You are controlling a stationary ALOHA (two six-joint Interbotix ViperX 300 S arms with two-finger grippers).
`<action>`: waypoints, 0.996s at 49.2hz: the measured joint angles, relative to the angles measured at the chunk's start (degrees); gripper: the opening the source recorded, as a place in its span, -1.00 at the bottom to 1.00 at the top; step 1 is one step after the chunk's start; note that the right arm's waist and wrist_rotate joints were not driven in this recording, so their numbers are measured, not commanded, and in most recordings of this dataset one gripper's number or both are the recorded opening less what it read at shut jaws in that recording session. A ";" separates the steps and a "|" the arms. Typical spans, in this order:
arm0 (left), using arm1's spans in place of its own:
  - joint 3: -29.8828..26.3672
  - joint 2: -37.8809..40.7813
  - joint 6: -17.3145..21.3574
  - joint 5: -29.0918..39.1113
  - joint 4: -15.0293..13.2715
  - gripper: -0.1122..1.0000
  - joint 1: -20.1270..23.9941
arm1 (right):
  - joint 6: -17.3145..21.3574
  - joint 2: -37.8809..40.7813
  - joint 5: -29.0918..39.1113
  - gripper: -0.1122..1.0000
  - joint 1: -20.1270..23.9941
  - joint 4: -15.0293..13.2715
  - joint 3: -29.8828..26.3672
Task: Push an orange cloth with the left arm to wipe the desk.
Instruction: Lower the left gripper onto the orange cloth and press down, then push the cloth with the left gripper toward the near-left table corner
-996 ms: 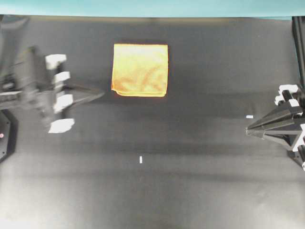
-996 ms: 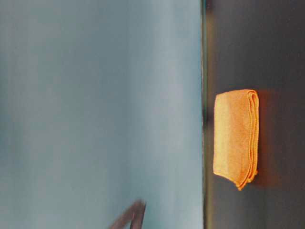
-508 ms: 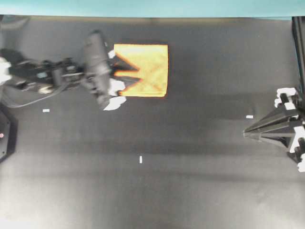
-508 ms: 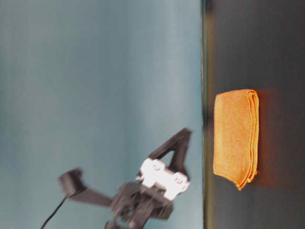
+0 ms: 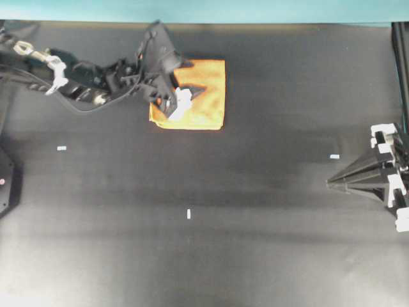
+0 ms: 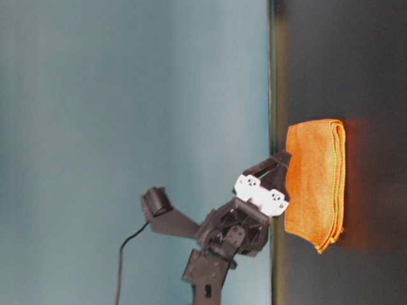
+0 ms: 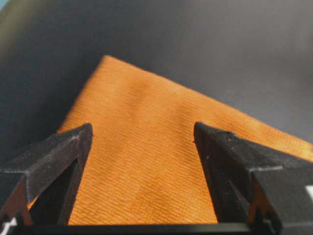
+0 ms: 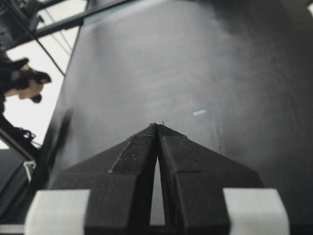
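Note:
The orange cloth point(image 5: 209, 99) lies flat and folded on the black desk point(image 5: 255, 224), near its far edge. My left gripper point(image 5: 193, 77) reaches in from the left and is open, with its fingertips spread over the cloth's left half. In the left wrist view the two black fingers point(image 7: 68, 147) stand wide apart with the cloth point(image 7: 146, 161) filling the gap between them. In the table-level view the left gripper point(image 6: 283, 166) is right at the cloth's point(image 6: 315, 184) top face; I cannot tell if it touches. My right gripper point(image 5: 330, 182) is shut and empty at the desk's right side, also seen in its wrist view point(image 8: 157, 125).
A teal strip point(image 5: 204, 9) runs along the desk's far edge. Small white tape marks lie on the desk point(image 5: 188, 214), point(image 5: 62, 148), point(image 5: 334, 156). A black frame post point(image 5: 401, 57) stands at the right edge.
My left arm swung from the left edge to the cloth, opened its jaws and came down over the cloth's left half. The cloth has stayed put, and my right arm has come down a little.

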 measured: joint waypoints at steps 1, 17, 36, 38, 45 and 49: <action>-0.26 0.35 -0.09 0.26 0.00 0.64 0.09 | 0.00 -0.09 0.00 -0.80 0.00 0.00 0.09; -2.72 2.64 0.35 8.70 0.00 0.64 0.88 | -0.09 -1.76 0.18 -0.80 0.00 0.00 0.26; 4.57 0.53 0.18 9.23 0.00 0.64 -0.97 | -0.09 -2.81 0.35 -0.80 0.00 0.00 0.97; 5.54 -0.18 0.09 9.23 0.00 0.64 -1.58 | 0.00 -2.99 0.35 -0.80 -0.09 0.00 1.05; 8.70 -3.52 0.00 9.23 0.00 0.64 -4.57 | 0.00 -3.87 0.53 -0.80 0.00 0.00 1.05; 10.37 -5.45 0.00 9.23 0.00 0.64 -7.47 | 0.00 -4.13 0.62 -0.80 0.00 -0.09 0.97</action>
